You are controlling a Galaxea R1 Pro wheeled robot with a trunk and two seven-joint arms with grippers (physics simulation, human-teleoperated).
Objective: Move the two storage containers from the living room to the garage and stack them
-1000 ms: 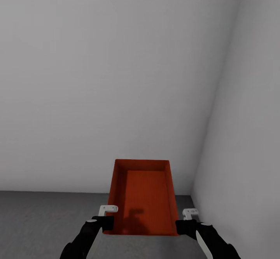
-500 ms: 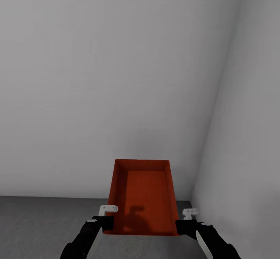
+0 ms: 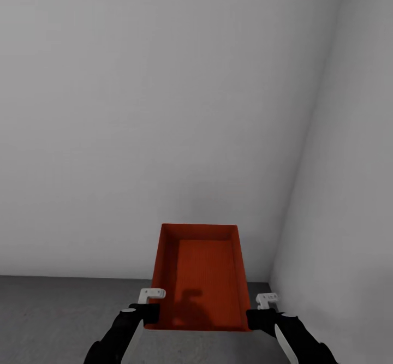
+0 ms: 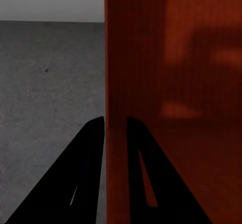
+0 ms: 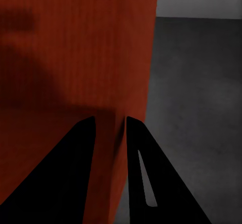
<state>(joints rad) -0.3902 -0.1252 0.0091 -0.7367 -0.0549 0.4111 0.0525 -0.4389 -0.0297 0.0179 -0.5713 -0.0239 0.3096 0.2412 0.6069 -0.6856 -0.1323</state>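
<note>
Lower the container [image 3: 199, 276], lower centre, level onto the floor [image 3: 54, 315]; left tool [image 3: 148, 312] and right tool [image 3: 256, 316] clamp its side walls.

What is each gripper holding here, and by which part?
One red-orange storage container, held by both: the left gripper pinches its left side wall, the right gripper its right side wall.

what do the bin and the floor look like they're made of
Bin: probably plastic, matte red-orange, with thin walls and a fine ribbed texture inside. Floor: looks like concrete, dark grey, rough and speckled as seen in the left wrist view. Both are simulator renders, so this rests on looks alone.
</note>
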